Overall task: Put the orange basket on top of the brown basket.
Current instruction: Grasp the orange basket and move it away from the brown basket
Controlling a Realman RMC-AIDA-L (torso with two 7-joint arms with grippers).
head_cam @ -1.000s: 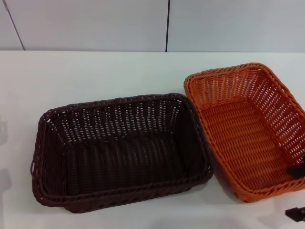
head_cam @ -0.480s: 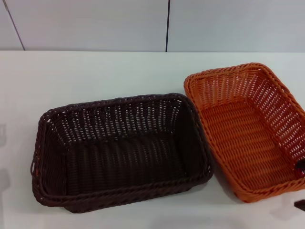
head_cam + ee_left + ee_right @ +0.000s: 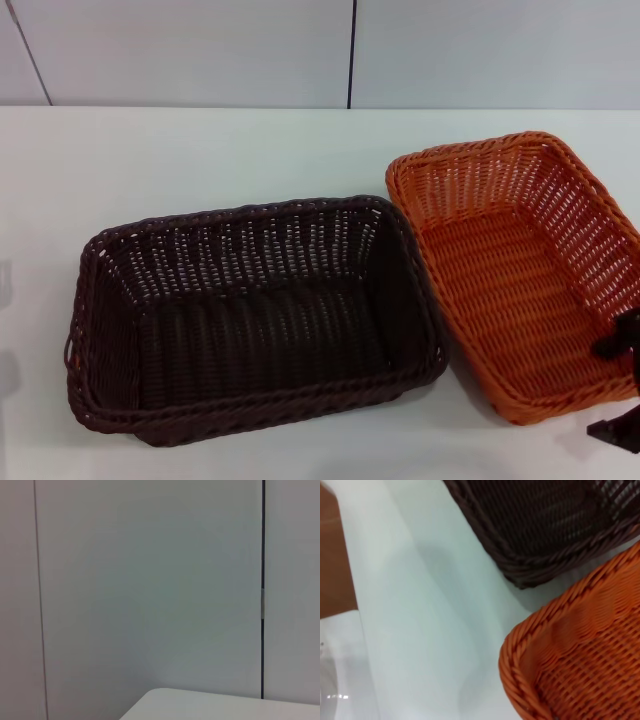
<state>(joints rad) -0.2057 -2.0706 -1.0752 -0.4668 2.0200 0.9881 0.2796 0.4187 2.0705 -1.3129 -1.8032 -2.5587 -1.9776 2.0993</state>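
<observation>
Most of my right pincer (image 3: 622, 385) is cut off by the head view's edge: only two dark pieces are showing, one lying over the orange basket (image 3: 515, 270) at its near right corner and one lower down over the table (image 3: 200, 150) just outside that corner. The basket rim is passing between them, but I cannot tell whether they are touching it or how wide the pincer is standing. My right wrist view is showing no fingers at all; it is giving me instead a close look at the orange basket's braided corner (image 3: 570, 660) right beneath the pincer, and beyond it a corner of the brown basket (image 3: 540, 530), with a strip of bare table (image 3: 420, 605) between the two.

The head view is showing what the wrist cannot: both baskets sitting upright on the table, the brown basket (image 3: 255, 315) on the far side of the orange one from my pincer, their rims nearly touching.

My left pincer is appearing nowhere; its wrist view is showing only wall panels (image 3: 150, 580) and a table corner (image 3: 220, 707).
</observation>
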